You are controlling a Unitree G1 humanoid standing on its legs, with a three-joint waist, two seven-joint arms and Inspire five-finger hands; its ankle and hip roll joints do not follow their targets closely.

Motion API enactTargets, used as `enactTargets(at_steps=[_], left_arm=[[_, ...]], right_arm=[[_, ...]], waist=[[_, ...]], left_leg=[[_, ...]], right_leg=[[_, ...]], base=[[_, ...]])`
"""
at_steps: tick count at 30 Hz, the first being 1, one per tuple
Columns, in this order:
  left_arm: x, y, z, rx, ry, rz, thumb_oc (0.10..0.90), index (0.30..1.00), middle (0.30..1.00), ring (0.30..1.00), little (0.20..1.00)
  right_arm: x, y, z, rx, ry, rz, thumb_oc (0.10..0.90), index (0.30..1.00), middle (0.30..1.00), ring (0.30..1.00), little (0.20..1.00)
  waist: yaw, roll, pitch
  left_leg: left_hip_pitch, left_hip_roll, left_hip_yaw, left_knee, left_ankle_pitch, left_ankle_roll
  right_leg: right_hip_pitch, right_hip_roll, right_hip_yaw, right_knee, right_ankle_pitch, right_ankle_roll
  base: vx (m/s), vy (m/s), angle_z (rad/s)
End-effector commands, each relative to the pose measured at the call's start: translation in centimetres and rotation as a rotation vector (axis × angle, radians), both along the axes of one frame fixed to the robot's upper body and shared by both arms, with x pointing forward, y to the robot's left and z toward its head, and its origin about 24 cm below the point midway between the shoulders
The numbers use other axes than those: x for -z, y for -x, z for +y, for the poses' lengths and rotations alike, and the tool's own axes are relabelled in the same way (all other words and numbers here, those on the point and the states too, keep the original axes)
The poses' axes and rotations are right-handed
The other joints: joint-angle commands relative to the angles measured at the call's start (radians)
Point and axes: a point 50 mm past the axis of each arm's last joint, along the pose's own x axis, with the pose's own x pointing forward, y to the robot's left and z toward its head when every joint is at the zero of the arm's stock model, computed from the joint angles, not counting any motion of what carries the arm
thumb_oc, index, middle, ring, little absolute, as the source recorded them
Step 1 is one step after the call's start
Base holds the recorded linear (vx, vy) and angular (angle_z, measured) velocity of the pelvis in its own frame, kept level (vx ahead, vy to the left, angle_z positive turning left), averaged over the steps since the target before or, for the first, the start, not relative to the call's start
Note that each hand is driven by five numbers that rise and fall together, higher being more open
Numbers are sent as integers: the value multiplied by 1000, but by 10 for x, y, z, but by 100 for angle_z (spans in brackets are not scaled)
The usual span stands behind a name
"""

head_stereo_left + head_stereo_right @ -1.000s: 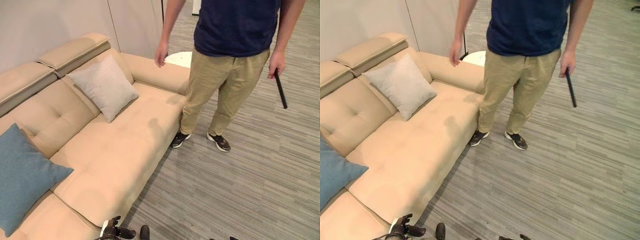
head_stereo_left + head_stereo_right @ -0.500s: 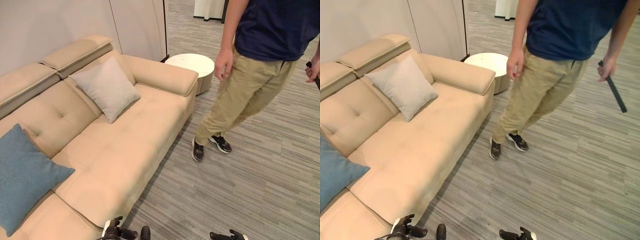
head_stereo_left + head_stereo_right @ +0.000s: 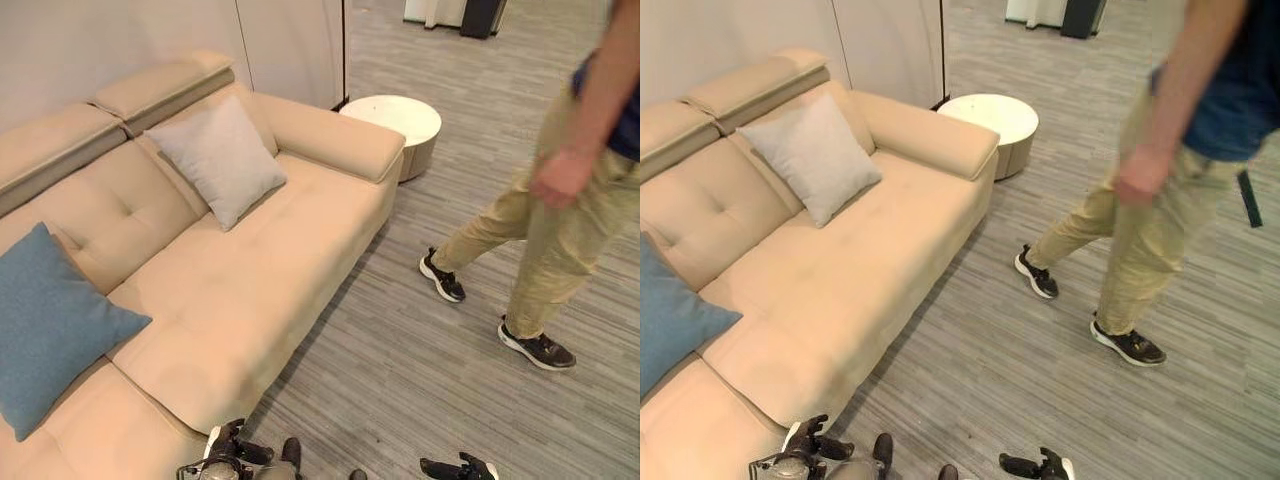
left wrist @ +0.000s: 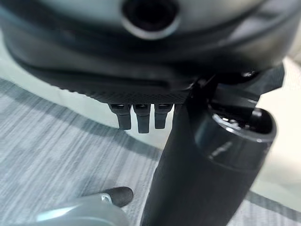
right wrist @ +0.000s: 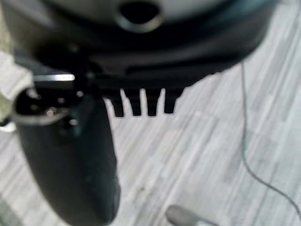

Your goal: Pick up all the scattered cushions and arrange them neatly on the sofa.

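Note:
A beige sofa (image 3: 250,290) runs along the wall on my left. A light grey cushion (image 3: 218,158) leans upright against its backrest near the far armrest. A blue cushion (image 3: 50,325) leans against the backrest at the near end. My left hand (image 3: 235,455) hangs low beside the sofa's front corner, open and holding nothing; its straight fingers (image 4: 138,117) and thumb (image 4: 207,169) show over the floor. My right hand (image 3: 460,467) hangs low over the floor to the right, open and empty, with its fingers (image 5: 141,102) straight.
A person (image 3: 560,200) in khaki trousers steps across the striped grey floor on the right, holding a black stick (image 3: 1248,198). A round white side table (image 3: 392,120) stands past the sofa's far armrest. A wall runs behind the sofa.
The person has walked away from the sofa's front edge toward the right. My right hand is still in sight at the lower edge. Both cushions stay put.

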Motion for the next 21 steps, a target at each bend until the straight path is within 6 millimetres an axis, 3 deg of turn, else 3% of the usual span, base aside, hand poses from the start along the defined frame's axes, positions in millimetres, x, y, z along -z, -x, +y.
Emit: enactTargets(at_steps=[1,5,6,8,9,11,13,14,15,18,21], left_arm=[[8,23,-4,-9,-1,43,800,900,900,900,900],[7,23,0,-33,-9,39,800,900,900,900,900],[6,22,2,-38,-13,35,800,900,900,900,900],[4,19,6,-48,-23,21,800,900,900,900,900],[3,15,7,-45,-28,8,800,900,900,900,900],[0,9,10,-43,-39,-15,800,900,900,900,900],[0,9,10,-44,-39,-15,800,900,900,900,900],[-3,4,11,-40,-44,-34,800,900,900,900,900],[-3,4,11,-40,-44,-34,800,900,900,900,900],[-2,5,11,-29,-49,-27,800,900,900,900,900],[0,7,9,-28,-48,-12,800,900,900,900,900]], right_arm=[[-3,-6,-4,-28,29,-18,800,900,900,900,900],[-2,-3,-2,-47,23,-1,800,900,900,900,900],[-2,-5,-2,-53,22,-1,800,900,900,900,900],[-3,-10,0,-81,24,-9,800,900,900,900,900],[-4,-13,1,-95,26,-15,800,900,900,900,900],[-7,-22,3,-115,31,-43,800,900,900,900,900],[-7,-22,3,-115,31,-43,800,900,900,900,900],[-9,-31,6,-150,34,-64,800,900,900,900,900],[-9,-31,6,-150,35,-64,800,900,900,900,900],[-11,-35,5,-169,39,-71,800,900,900,900,900],[-11,-34,4,-177,45,-65,800,900,900,900,900]], waist=[[34,-25,-27],[48,-22,-28],[52,-17,-27],[42,-12,-4],[32,-3,6],[24,20,22],[24,19,23],[13,24,28],[13,25,30],[-5,17,41],[-18,10,43]], left_leg=[[-3,-28,3,18,-136,36],[68,-31,13,-26,-160,65],[86,-31,15,-41,-164,76],[124,-39,20,-55,-170,105],[131,-35,16,-64,-167,117],[175,-22,4,-95,-180,127],[177,-23,4,-97,-179,127],[215,-16,-6,-124,-194,116],[218,-15,-7,-125,-195,115],[256,-19,-24,-141,-217,98],[288,-22,-42,-146,-240,83]], right_leg=[[77,-23,86,-29,-39,152],[70,-61,88,86,-62,180],[37,-79,85,161,-46,194],[-41,-113,102,332,42,229],[-82,-116,111,409,74,233],[-178,-131,106,499,72,219],[-177,-132,106,501,70,218],[-204,-144,91,354,54,209],[-200,-142,90,352,54,209],[-241,-151,112,148,120,232],[-241,-153,132,56,157,252]], base=[[319,136,-7],[191,125,-55],[175,169,-43],[110,149,-43],[67,122,-21],[129,80,20],[160,-29,16],[219,-91,-4],[281,-131,-10],[223,-155,-16],[259,-184,0]])
